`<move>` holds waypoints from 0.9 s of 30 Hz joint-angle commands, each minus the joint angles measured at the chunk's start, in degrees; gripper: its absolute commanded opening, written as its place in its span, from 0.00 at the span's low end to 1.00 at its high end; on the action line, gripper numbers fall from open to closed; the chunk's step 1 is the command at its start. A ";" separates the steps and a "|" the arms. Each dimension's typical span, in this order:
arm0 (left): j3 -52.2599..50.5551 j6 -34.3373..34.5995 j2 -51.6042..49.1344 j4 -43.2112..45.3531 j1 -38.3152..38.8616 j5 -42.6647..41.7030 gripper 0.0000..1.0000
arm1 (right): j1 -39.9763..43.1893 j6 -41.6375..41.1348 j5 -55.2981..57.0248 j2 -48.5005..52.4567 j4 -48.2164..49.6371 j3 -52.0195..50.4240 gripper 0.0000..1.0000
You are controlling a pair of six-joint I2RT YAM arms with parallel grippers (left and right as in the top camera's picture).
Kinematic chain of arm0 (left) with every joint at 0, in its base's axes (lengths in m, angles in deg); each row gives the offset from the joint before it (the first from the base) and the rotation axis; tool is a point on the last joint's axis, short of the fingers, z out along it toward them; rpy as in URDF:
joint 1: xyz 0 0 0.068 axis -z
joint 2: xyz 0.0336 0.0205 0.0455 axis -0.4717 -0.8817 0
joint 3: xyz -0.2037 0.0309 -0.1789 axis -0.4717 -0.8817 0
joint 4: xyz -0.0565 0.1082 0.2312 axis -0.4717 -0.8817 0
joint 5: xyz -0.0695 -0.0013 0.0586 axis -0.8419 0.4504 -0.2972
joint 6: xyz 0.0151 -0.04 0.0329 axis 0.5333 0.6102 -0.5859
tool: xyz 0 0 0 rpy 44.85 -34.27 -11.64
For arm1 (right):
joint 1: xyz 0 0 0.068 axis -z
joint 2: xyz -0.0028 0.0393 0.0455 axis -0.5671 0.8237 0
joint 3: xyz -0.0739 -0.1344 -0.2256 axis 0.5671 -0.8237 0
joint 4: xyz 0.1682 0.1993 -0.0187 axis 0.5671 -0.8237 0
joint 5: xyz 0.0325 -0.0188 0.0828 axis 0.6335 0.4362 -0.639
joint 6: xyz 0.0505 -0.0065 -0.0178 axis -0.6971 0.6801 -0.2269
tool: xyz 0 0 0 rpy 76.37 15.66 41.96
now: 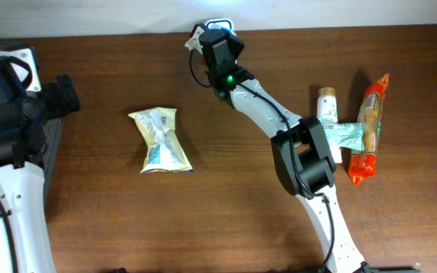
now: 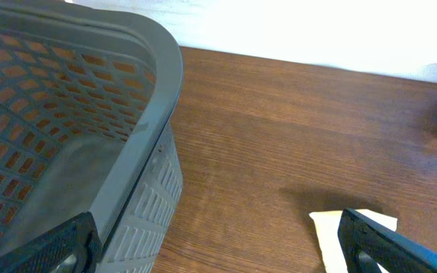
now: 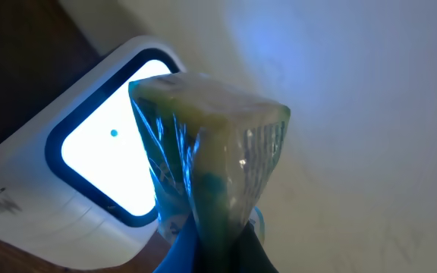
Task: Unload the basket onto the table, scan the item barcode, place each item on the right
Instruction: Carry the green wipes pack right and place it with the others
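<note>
Right wrist: your right hand [image 3: 215,254] is clamped on the wrapped item [image 3: 203,152], yellow-green in clear film. It's held up just in front of the scanner [image 3: 105,159] window, lit white w/ blue rim. Can't tell if the barcode faces it. Left wrist: your left hand [image 2: 217,227] has jaws wide, grey basket [image 2: 127,114] just beside it on the brown surface [image 2: 279,144]. Overhead: yellow packet [image 1: 160,140] lies mid-surface, well apart from both hands; scanner sits at the far edge.
</note>
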 commanded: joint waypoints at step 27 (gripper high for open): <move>0.46 0.57 0.74 0.13 -0.11 -0.46 0.99 | 2.64 -42.45 -18.51 -30.03 -52.72 0.55 0.04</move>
